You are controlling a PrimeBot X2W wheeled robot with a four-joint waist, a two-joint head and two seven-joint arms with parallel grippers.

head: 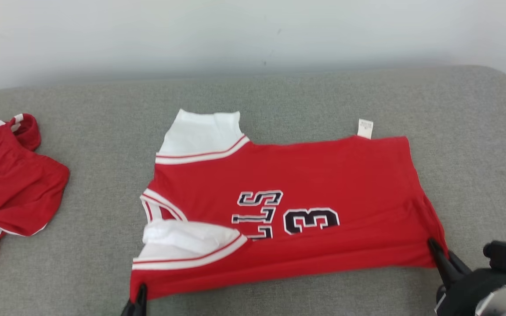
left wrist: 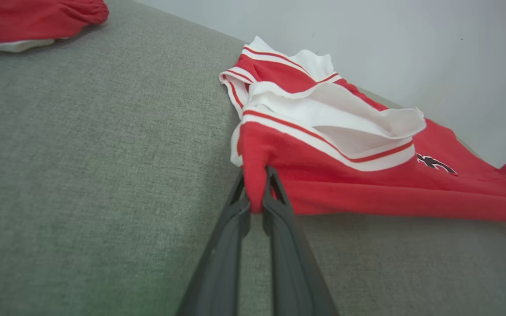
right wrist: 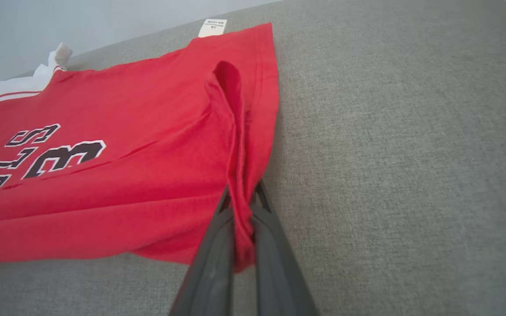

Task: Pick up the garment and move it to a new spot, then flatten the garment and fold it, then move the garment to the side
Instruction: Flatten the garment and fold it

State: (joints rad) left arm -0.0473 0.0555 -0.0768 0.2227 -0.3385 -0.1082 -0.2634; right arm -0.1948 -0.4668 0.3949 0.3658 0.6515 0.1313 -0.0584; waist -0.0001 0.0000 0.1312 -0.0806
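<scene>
The garment (head: 305, 184) is a red jersey with white sleeves, black lettering and a "3", lying sideways on the grey cushion. Its near edge is lifted slightly. My left gripper (head: 140, 292) is shut on the garment's near left corner; in the left wrist view the red cloth (left wrist: 323, 175) is pinched between the fingertips of the gripper (left wrist: 256, 180). My right gripper (head: 435, 248) is shut on the near right hem corner. The right wrist view shows a raised red fold of the garment (right wrist: 231, 145) running into the closed gripper (right wrist: 242, 206).
A second red and white piece of clothing (head: 7, 184) lies bunched at the far left of the cushion (head: 81, 263). A pale wall (head: 253, 35) stands behind the cushion. A white label (head: 365, 128) sticks out of the jersey's far edge.
</scene>
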